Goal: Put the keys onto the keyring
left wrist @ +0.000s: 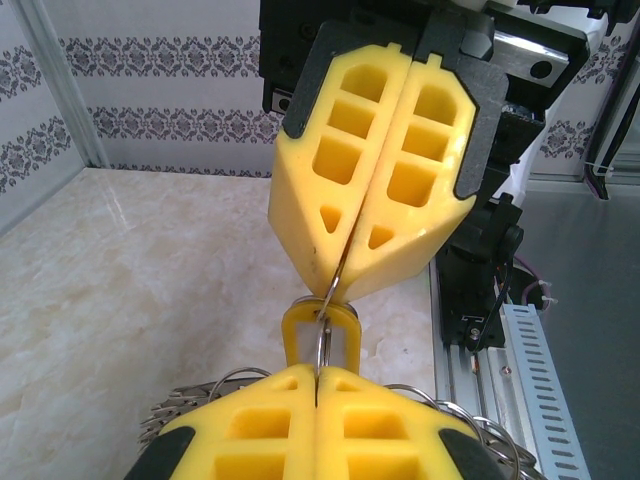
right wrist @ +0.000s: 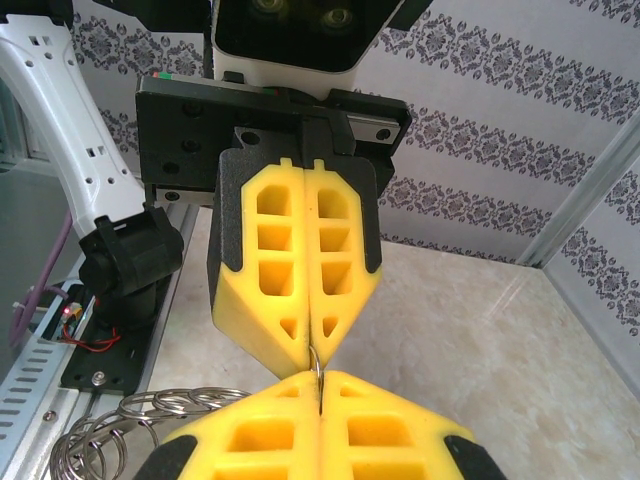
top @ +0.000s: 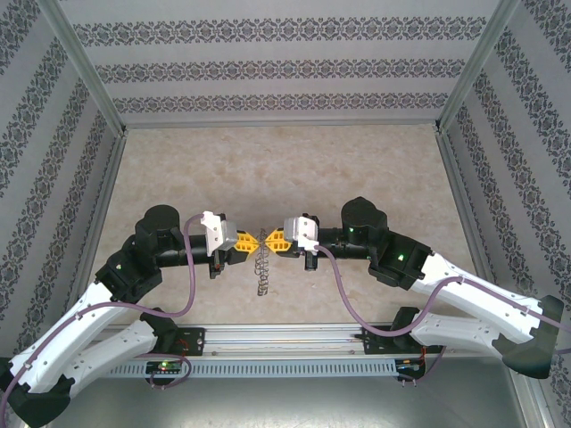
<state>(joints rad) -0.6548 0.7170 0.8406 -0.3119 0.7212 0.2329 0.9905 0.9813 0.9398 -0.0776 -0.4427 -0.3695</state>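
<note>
- One small yellow key [left wrist: 297, 335], one keyring [top: 260, 275] made of many linked wire loops, and two grippers.
- The left gripper [top: 252, 242] and right gripper [top: 271, 241] meet tip to tip over the middle of the table [top: 357, 169], near its front edge, both forearms bent inward.
- The left gripper's fingers are pressed together, and the key's looped end sticks out of their tips.
- The right gripper's fingers are also pressed together, pinching a thin wire of the keyring; that wire runs through the key's loop.
- The rest of the keyring trails below the two tips, towards the front rail [top: 285, 337].
- The table is bare towards the patterned back wall [top: 268, 71] and both side walls, well apart from the grippers.
</note>
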